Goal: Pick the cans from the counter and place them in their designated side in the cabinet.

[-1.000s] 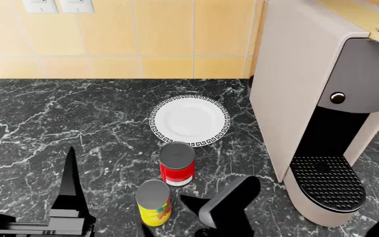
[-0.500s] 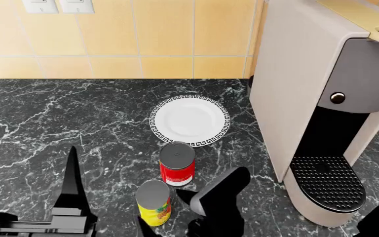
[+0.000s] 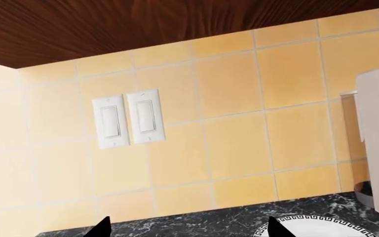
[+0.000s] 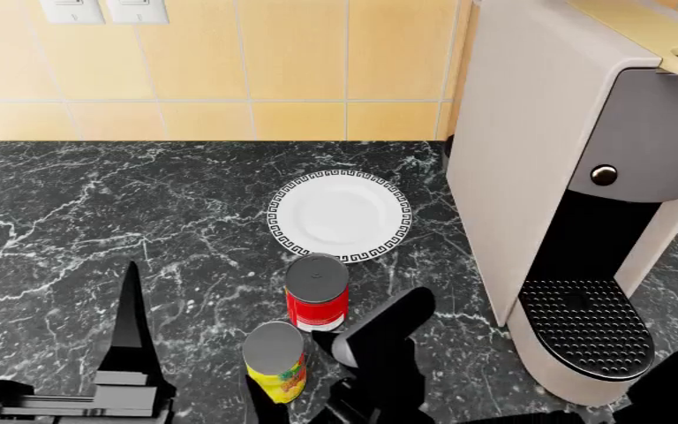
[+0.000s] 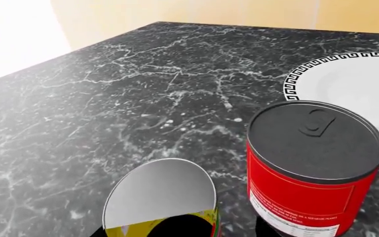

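Compared with a second ago, we see the black right gripper [image 4: 357,371] shifted left and forward in the head view, now just beside the small yellow-labelled tin with a grey top [image 4: 275,360] and right below the red tin with a white band and dark grey lid [image 4: 317,292]. Both tins stand upright on the black marble-like counter with white veins [image 4: 139,212], exactly where they stood before; nothing else has moved.

We cannot tell how wide the right gripper's jaws stand. The left gripper [image 4: 45,309] sits low at the head view's left with its black fingers [image 4: 127,309] spread wide, empty.

The right wrist view brings us close to the yellow tin [image 5: 160,200] and the red tin [image 5: 311,173], the red one showing a pull tab on its lid. The left wrist view shows two white wall switches [image 3: 129,118] on yellow tiles under a dark wooden cabinet underside [image 3: 143,24].

Behind the red tin lies a white plate with a black key-pattern rim [image 4: 341,216]; a tall beige coffee machine [image 4: 575,194] stands well to its right.
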Robot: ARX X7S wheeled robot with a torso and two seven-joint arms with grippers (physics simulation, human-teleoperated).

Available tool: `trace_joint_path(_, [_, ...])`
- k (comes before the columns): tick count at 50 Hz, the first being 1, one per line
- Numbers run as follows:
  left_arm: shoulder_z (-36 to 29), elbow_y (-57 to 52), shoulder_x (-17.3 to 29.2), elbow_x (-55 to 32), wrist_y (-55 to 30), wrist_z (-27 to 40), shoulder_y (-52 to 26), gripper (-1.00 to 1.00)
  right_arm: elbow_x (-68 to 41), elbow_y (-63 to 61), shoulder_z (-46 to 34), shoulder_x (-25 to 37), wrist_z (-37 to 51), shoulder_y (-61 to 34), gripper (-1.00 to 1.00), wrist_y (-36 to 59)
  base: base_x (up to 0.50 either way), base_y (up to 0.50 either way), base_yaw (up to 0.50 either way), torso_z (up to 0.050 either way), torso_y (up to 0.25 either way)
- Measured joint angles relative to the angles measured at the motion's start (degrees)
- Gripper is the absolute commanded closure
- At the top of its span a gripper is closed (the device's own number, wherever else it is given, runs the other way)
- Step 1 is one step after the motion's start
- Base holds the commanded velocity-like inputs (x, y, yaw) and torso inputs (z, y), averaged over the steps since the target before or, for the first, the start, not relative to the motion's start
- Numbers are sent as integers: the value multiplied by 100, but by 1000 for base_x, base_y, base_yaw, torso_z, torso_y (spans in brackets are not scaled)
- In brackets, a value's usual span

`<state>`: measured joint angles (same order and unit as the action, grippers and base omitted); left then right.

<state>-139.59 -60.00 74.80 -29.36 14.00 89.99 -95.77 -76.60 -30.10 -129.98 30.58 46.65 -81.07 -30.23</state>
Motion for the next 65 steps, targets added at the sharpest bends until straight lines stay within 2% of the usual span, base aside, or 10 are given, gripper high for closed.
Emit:
trace_joint_path(23, [209, 0, -36, -54, -73, 0, 177, -100, -46, 9, 88, -69, -24, 17, -100, 118, 0, 0, 0, 0, 0])
trace_joint_path(24, [208, 0, -39, -62, -75, 0, 170, -100, -44, 8, 95, -67, -24, 14, 100, 119, 0, 0, 0, 0, 10])
trace_joint_path(49, [252, 0, -61, -88, -108, 0, 215, -100, 341, -169, 136, 35, 198, 119, 100, 127, 0, 0, 0, 0, 0])
trace_joint_path(60, [309, 0, -42, 7, -91, 0, 384, -100, 1461, -1451, 259, 434, 1600, -190, 100, 607, 0, 0, 0, 0, 0])
trace_joint_path(65, [385, 0, -40, 73, -90, 0, 536, -100, 2249, -2052, -328, 479, 2633, -1031, 100, 404, 0, 0, 0, 0, 0])
